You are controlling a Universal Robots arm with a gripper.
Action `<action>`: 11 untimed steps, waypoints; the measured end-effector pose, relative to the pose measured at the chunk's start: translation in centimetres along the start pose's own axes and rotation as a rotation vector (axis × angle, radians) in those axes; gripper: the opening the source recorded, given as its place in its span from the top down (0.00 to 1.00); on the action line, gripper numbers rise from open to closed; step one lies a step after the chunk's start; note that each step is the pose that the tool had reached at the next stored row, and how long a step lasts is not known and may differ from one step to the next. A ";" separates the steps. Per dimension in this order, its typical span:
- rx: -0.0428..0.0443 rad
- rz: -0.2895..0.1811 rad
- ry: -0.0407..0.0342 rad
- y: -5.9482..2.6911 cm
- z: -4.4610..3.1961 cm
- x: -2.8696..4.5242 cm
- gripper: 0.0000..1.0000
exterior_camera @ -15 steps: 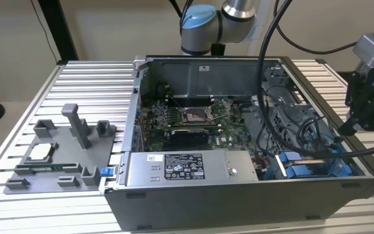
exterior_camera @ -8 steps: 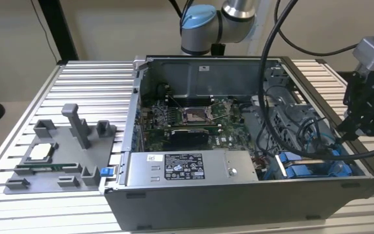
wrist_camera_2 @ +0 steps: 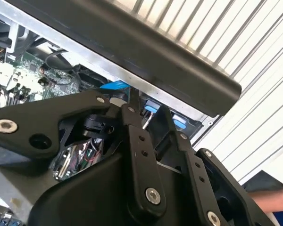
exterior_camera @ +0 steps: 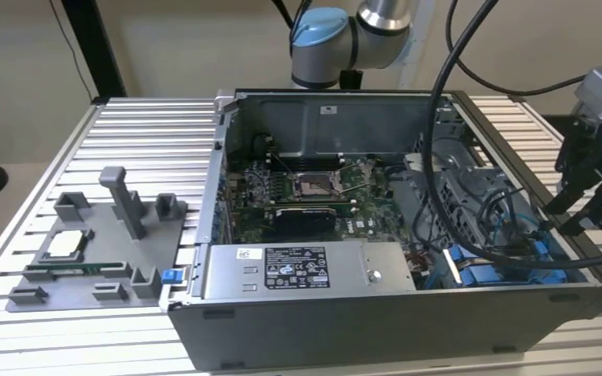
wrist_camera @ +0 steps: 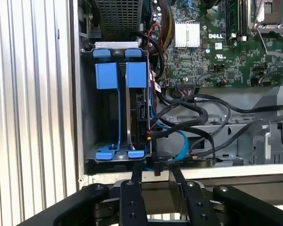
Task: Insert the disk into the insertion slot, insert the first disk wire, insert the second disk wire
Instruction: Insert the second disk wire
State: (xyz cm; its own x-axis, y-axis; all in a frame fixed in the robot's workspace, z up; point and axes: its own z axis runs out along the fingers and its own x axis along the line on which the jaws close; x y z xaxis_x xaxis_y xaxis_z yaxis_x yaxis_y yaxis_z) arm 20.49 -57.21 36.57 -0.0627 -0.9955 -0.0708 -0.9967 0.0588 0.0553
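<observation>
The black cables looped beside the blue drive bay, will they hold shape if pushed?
Probably floppy: the thin black round cables lie in slack loops beside the blue plastic drive bay, so a push should bend them. They likely weigh little. Where they cross, they may snag and drag each other.

Robotics laboratory bench. The work surface was a table [exterior_camera: 144,125] of ribbed aluminium profiles, set before a plain beige wall [exterior_camera: 175,47]. An opened grey computer case [exterior_camera: 385,321], its motherboard [exterior_camera: 312,196] exposed, lay along the table's near edge. A grey parts fixture [exterior_camera: 92,251] sat toward the near corner at the exterior view's left. A jointed robot arm [exterior_camera: 332,39] stood beyond the far edge, with its black gripper [wrist_camera: 154,167] over the case.
</observation>
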 end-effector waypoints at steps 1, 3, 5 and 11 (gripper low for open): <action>-0.0001 0.001 -0.0004 -0.01 0.09 0.08 0.00; 0.0001 0.006 -0.0006 -0.02 0.34 0.12 0.00; 0.0005 0.010 -0.0007 -0.01 0.52 0.13 0.00; 0.0011 0.019 -0.0017 0.09 0.77 0.16 0.00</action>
State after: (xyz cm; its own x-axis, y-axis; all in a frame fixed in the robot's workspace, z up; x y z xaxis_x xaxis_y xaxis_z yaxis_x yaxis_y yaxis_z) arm 20.34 -57.31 35.79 -0.0815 -0.9941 -0.0714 -0.9954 0.0777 0.0555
